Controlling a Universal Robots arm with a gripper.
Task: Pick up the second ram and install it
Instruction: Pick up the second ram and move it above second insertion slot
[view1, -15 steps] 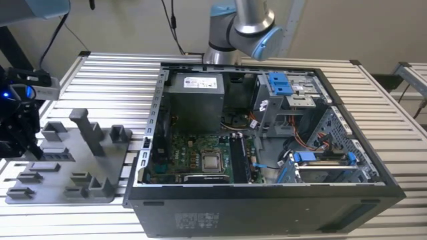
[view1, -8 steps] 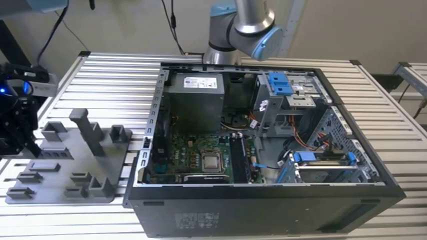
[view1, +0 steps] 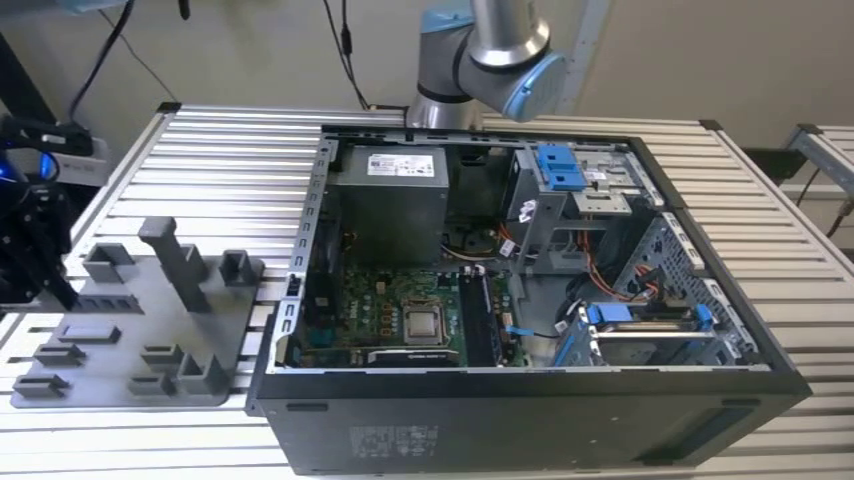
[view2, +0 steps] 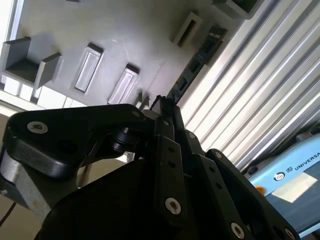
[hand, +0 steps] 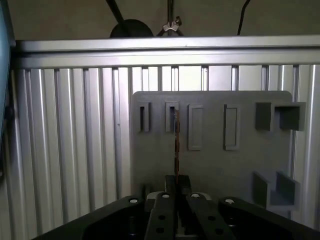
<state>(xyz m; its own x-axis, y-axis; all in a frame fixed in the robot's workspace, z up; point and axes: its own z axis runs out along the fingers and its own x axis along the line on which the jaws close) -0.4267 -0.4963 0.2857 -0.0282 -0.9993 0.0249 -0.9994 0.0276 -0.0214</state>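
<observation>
Both fingers (hand: 184, 184) clamp second ram (hand: 176, 142) edge-on over grey tray (hand: 240, 170)

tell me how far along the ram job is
Done: the gripper looks shut on the second ram, a thin stick seen edge-on in the first wrist view. In hand: it holds the stick by the grey holder tray, at the exterior view's left, apart from the computer case. Left: the stick is not yet in the motherboard, so the install is undone.
</observation>
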